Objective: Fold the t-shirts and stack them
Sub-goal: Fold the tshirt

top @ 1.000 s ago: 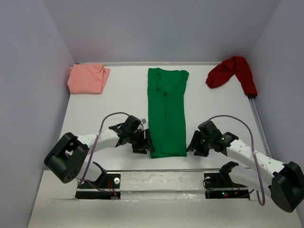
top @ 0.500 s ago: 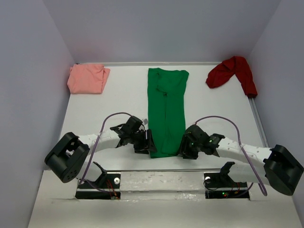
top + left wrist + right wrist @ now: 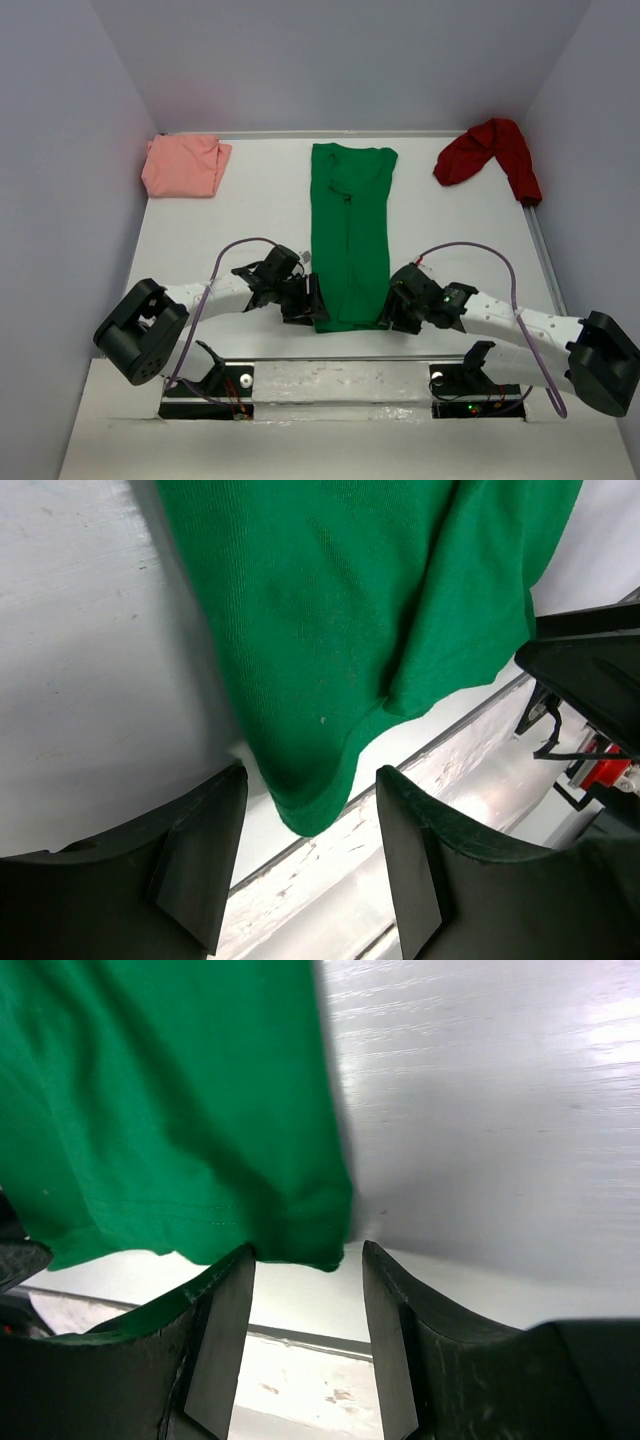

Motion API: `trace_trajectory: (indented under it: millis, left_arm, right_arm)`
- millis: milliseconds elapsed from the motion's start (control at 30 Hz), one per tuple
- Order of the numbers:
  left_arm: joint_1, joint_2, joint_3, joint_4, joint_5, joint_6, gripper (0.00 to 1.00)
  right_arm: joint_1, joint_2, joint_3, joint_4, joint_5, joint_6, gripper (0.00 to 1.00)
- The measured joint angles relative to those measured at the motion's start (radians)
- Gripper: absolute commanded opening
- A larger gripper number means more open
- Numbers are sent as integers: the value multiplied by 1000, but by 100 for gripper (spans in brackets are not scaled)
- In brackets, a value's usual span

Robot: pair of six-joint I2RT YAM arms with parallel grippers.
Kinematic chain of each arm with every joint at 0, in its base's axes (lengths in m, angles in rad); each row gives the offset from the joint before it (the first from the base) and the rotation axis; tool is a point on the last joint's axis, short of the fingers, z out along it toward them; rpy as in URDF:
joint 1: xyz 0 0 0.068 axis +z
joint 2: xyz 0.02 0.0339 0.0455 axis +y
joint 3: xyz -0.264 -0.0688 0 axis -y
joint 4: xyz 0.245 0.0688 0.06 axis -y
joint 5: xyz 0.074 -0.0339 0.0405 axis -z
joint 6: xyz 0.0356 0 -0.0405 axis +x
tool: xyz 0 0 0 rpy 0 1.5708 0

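Green shirt half-folded, left end effector and right end effector gaping at its near corners; pink shirt folded-ish, red shirt crumpled.

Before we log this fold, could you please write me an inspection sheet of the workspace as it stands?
Surface: white table, paint worn at its near edge.
Job's things: green t-shirt lies as a long strip in the middle; pink t-shirt is folded in the far left corner; red t-shirt is bunched in the far right corner.
Clutter: nothing seen.
Grippers: left gripper and right gripper are both open, each at a near corner of the green t-shirt's hem.
Cables: left purple cable and right purple cable loop above the arms, off the cloth.
Surroundings: plain pale walls on three sides.
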Motion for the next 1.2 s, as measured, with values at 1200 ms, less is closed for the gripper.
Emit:
trace_trajectory:
  millis: [1200]
  left_arm:
    - [0, 0, 0, -2, 18, 16, 51]
  right_arm:
    - [1, 31, 21, -67, 60, 17, 35]
